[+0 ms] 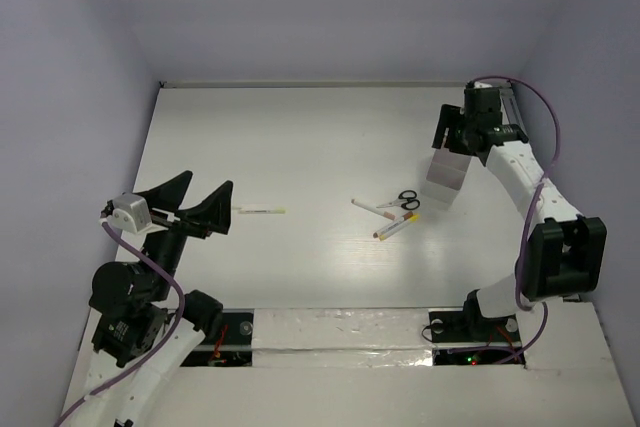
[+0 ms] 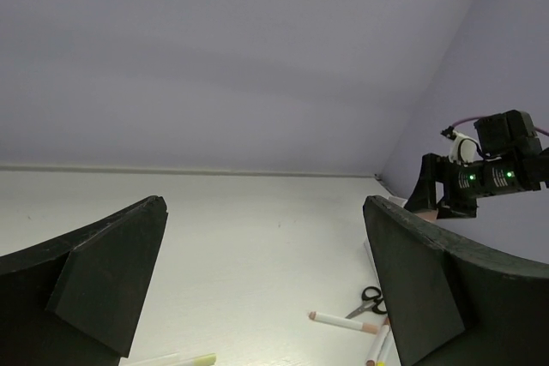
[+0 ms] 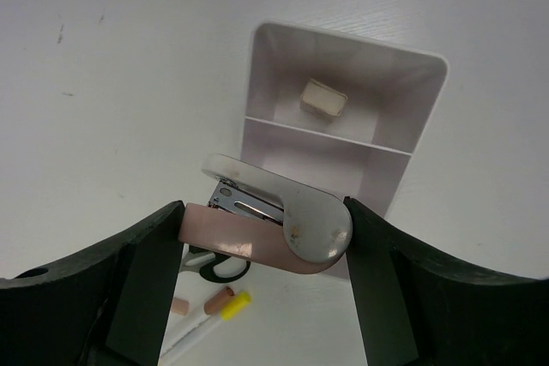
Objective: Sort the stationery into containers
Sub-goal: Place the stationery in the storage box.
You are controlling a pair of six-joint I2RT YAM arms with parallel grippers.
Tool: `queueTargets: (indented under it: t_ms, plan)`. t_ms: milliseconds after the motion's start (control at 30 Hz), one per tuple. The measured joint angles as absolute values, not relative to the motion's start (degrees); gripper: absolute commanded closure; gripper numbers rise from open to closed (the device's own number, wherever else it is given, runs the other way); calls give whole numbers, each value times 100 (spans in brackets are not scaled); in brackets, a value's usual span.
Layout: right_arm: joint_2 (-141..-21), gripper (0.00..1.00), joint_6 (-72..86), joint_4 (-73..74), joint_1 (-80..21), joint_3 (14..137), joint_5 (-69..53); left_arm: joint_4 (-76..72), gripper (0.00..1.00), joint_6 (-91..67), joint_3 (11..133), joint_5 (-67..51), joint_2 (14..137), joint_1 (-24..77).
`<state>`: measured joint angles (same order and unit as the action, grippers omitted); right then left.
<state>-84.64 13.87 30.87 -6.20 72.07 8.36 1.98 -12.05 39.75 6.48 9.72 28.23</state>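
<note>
My right gripper [image 3: 264, 212] is shut on a pink and white stapler [image 3: 283, 227], gripped end to end, and holds it just above the near edge of a white two-compartment container [image 3: 403, 109]. A small beige block [image 3: 324, 98] lies in the far compartment. In the top view the right gripper [image 1: 462, 145] hangs over the container [image 1: 445, 182] at the right. Black-handled scissors [image 1: 407, 199] and white pens [image 1: 397, 227] lie just left of it, also seen under the stapler in the right wrist view [image 3: 214, 268]. A thin yellow-tipped stick [image 1: 260, 211] lies near my open, empty left gripper [image 1: 209, 181].
Purple walls close the table [image 1: 300, 137] at the back and both sides. In the left wrist view the open left gripper [image 2: 264, 205] faces the scissors [image 2: 371, 300], a pen [image 2: 343, 322] and the stick's tip [image 2: 184, 358], with the right arm [image 2: 485, 176] beyond.
</note>
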Motion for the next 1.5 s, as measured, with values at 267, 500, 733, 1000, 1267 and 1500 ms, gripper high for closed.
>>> queueTargets:
  t_ms: [267, 500, 733, 1000, 1267, 1500]
  plan:
    - [-8864, 36, 1372, 3153, -377, 7474, 705, 198, 1, -1203, 3975, 681, 972, 2888]
    - [-9000, 32, 1369, 3170, -242, 7533, 683, 198, 1, -1203, 3975, 696, 974, 2917]
    - [-9150, 31, 1347, 3157, -152, 7695, 683, 198, 1, -1203, 3975, 698, 1037, 2917]
    - [-9360, 21, 1334, 3129, -64, 7749, 692, 200, 1, -1203, 3975, 727, 1103, 2917]
    - [-9360, 14, 1339, 2978, -45, 7784, 760, 200, 1, -1203, 3975, 744, 1157, 2917]
    - [-9297, 13, 1334, 2816, -45, 7797, 666, 200, 1, -1203, 3975, 757, 1181, 2917]
